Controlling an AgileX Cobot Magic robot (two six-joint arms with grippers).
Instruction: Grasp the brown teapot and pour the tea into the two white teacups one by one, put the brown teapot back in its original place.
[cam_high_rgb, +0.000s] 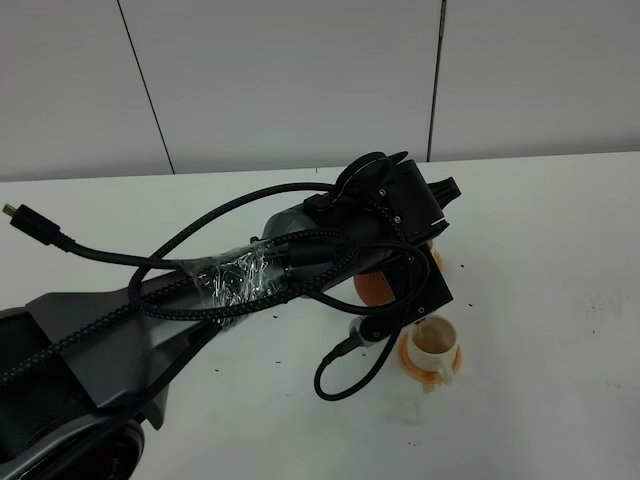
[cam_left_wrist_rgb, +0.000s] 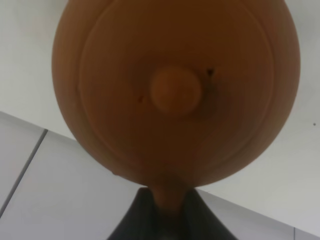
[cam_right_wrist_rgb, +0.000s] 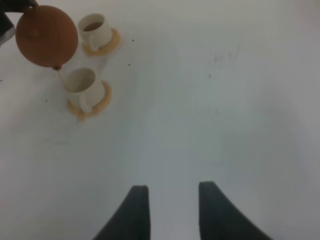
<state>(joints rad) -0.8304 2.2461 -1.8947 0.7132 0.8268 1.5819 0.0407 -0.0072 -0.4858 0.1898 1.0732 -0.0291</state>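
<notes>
One white teacup already held tea. The left pincer pinched the brown teapot by its handle, tipping it over the second teacup to pour. The right pincer was spread, empty. Next, probably: lift the spout slowly.

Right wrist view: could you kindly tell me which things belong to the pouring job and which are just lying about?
Job: brown teapot, teacup holding tea, teacup under the spout, orange saucers.
Lying about: faint scribble, dark specks.
</notes>
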